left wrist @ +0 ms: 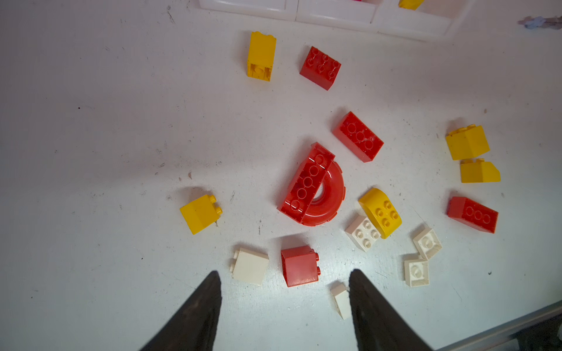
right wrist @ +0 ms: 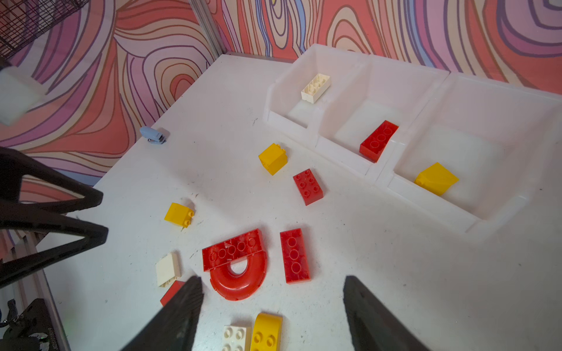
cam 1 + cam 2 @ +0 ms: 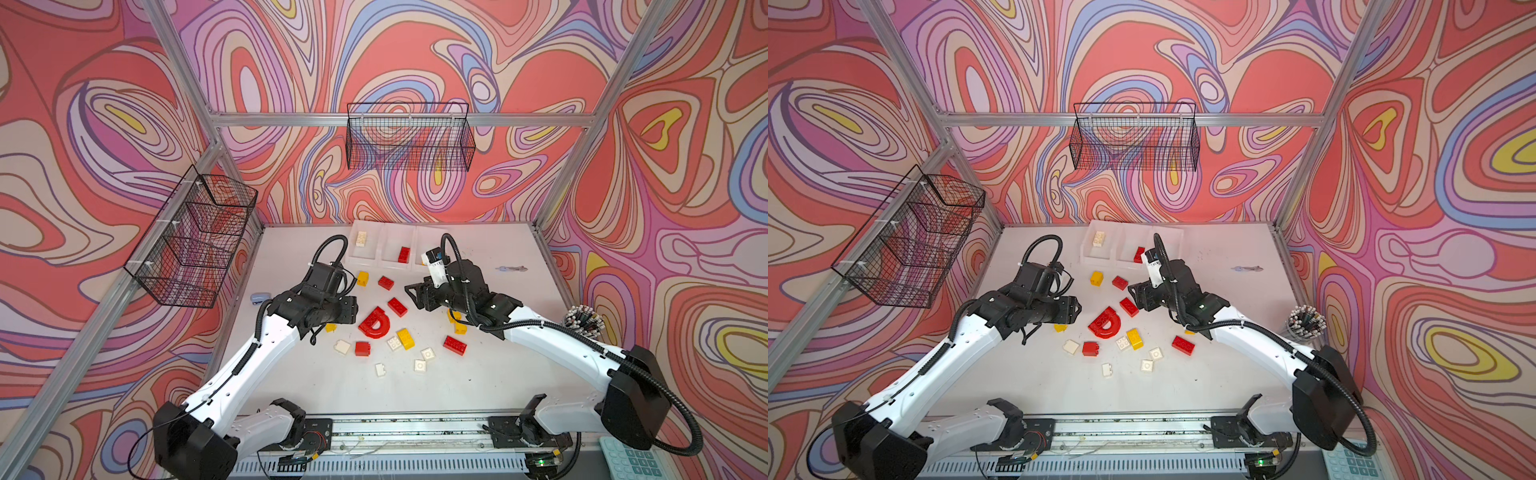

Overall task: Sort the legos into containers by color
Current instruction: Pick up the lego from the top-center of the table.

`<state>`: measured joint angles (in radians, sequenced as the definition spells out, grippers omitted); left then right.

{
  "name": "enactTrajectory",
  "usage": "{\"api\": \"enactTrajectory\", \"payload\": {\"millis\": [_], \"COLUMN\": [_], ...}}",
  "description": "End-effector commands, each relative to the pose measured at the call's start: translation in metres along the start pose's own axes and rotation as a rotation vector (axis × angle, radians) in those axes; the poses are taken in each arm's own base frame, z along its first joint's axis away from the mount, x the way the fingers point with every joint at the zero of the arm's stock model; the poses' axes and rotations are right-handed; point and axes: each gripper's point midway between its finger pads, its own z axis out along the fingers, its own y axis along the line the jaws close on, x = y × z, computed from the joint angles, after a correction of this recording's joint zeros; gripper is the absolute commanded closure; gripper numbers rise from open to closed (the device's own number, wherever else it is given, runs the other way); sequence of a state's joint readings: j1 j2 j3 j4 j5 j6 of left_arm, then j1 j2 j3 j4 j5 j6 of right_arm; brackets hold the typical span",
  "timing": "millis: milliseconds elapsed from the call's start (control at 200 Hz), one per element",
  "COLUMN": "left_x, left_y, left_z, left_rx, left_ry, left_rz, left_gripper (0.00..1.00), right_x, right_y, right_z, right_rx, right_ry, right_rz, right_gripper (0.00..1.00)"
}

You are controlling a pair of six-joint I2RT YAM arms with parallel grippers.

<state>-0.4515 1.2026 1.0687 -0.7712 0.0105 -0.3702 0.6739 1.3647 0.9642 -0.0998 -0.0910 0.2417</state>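
The left pincer [image 1: 285, 271] hangs with its jaws spread and nothing in them, above a red cube [image 1: 299, 266] on the bench [image 1: 106, 121]. The right pincer [image 2: 272, 277] gapes just as empty to the right of the red D-shaped arch [image 2: 237, 285]. The sorting looks barely begun to me. The containers [image 2: 334, 149] at the back hold one piece apiece: a white brick [image 2: 315, 88], a red brick [image 2: 378, 141] and a yellow brick [image 2: 436, 178]. About fifteen legos [image 1: 358, 136] lie loose, in all three colours.
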Motion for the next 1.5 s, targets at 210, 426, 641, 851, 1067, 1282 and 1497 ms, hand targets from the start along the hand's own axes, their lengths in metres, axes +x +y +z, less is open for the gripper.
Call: {"api": "enactTrajectory", "payload": {"millis": [210, 426, 641, 851, 1067, 1282, 1497], "left_x": [-0.050, -0.072, -0.086, -0.083, -0.080, -0.076, -0.079], "left_y": [-0.001, 0.000, 0.004, 0.019, 0.025, 0.028, 0.026], "left_z": [0.062, 0.100, 0.139, 0.171, 0.193, 0.215, 0.224], "left_rx": [-0.097, -0.123, -0.182, -0.203, -0.200, -0.192, -0.183], "left_ry": [0.097, 0.130, 0.198, 0.257, 0.288, 0.317, 0.317], "left_rz": [0.015, 0.027, 0.074, 0.064, 0.061, 0.049, 0.045], "left_gripper": [0.34, 0.34, 0.36, 0.37, 0.36, 0.38, 0.42], "right_x": [0.029, 0.042, 0.053, 0.053, 0.055, 0.054, 0.060], "right_y": [0.002, 0.001, -0.002, -0.004, -0.003, -0.003, -0.006], "right_z": [-0.001, -0.004, -0.003, -0.006, -0.003, -0.001, 0.005], "right_rx": [-0.049, -0.059, -0.055, -0.046, -0.055, -0.057, -0.048], "right_ry": [0.004, 0.001, 0.012, -0.013, -0.008, -0.009, 0.006], "right_rz": [0.052, 0.048, 0.022, 0.005, 0.006, 0.006, 0.010], "right_gripper": [0.20, 0.18, 0.18, 0.17, 0.17, 0.17, 0.17]}}
